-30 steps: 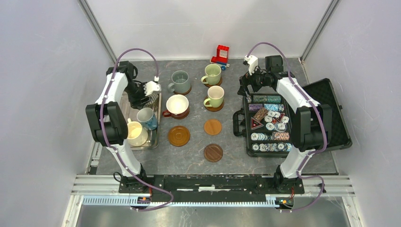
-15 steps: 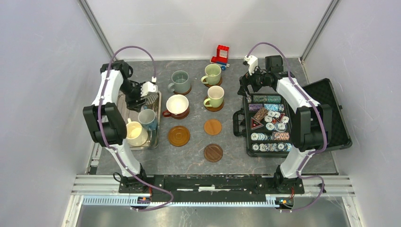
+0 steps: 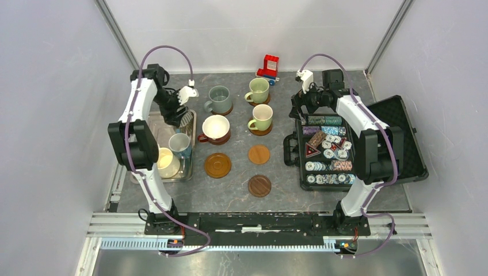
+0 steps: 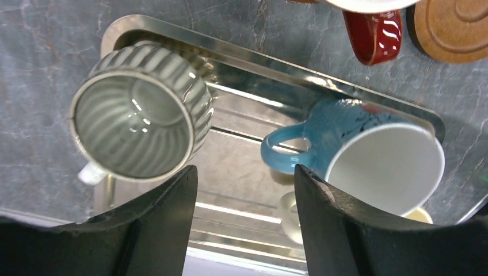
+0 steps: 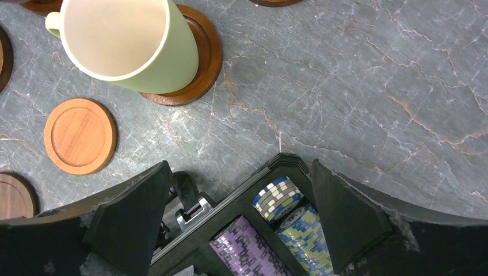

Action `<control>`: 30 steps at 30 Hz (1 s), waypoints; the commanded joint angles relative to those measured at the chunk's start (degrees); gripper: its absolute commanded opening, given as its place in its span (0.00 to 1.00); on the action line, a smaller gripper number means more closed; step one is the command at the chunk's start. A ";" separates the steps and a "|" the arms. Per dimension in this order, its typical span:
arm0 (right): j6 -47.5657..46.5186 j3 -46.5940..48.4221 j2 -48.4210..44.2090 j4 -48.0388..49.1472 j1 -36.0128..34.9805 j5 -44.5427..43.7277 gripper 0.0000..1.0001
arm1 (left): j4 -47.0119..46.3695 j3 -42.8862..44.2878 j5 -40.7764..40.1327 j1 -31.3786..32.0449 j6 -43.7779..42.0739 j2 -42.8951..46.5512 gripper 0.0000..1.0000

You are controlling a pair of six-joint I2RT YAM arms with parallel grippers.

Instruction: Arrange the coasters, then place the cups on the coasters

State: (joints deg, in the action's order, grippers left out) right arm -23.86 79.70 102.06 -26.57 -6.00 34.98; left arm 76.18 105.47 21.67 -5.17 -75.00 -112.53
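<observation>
My left gripper (image 3: 176, 113) (image 4: 244, 178) hangs open over the far end of the metal tray (image 3: 154, 123), nothing between its fingers. In the tray stand a ribbed grey cup (image 3: 185, 119) (image 4: 138, 112), a blue-white cup (image 3: 179, 144) (image 4: 368, 155) and a cream-yellow cup (image 3: 166, 162). A grey-green cup (image 3: 219, 99), a cream-and-brown cup (image 3: 216, 127) and two pale green cups (image 3: 258, 90) (image 3: 262, 117) each sit on a coaster. Three coasters (image 3: 217, 165) (image 3: 259, 154) (image 3: 259, 186) lie bare. My right gripper (image 3: 299, 109) (image 5: 240, 172) is open above the chip case's corner.
An open black case (image 3: 397, 144) of poker chips (image 5: 279, 198) lies on the right. A red toy (image 3: 267, 67) stands at the far edge. Grey walls close in on both sides. In the right wrist view a pale green cup (image 5: 126, 40) stands beside a bare coaster (image 5: 79, 135).
My left gripper has drawn back toward the far end of the tray and opened a little wider, leaving the ribbed grey cup still partly hidden from above. The right arm has not moved.
</observation>
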 commanded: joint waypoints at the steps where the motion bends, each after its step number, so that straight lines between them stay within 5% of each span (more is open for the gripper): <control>1: 0.12 -0.47 -2.02 1.40 -0.14 1.41 0.98 | -7.97 -4.33 -2.58 2.18 12.75 2.92 0.68; 13: 0.48 -1.27 -2.35 1.94 -0.13 1.23 0.98 | -13.71 -11.42 -14.55 6.40 19.52 2.47 0.56; 30: 1.01 -1.83 -2.31 2.57 -0.11 1.08 0.98 | -8.70 -13.58 -16.76 3.49 19.72 3.98 0.51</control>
State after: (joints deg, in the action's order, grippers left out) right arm -23.24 78.24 102.04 -25.71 -6.00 35.14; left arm 64.53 91.50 5.54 0.64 -58.28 -112.22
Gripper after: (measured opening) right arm 0.980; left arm 0.513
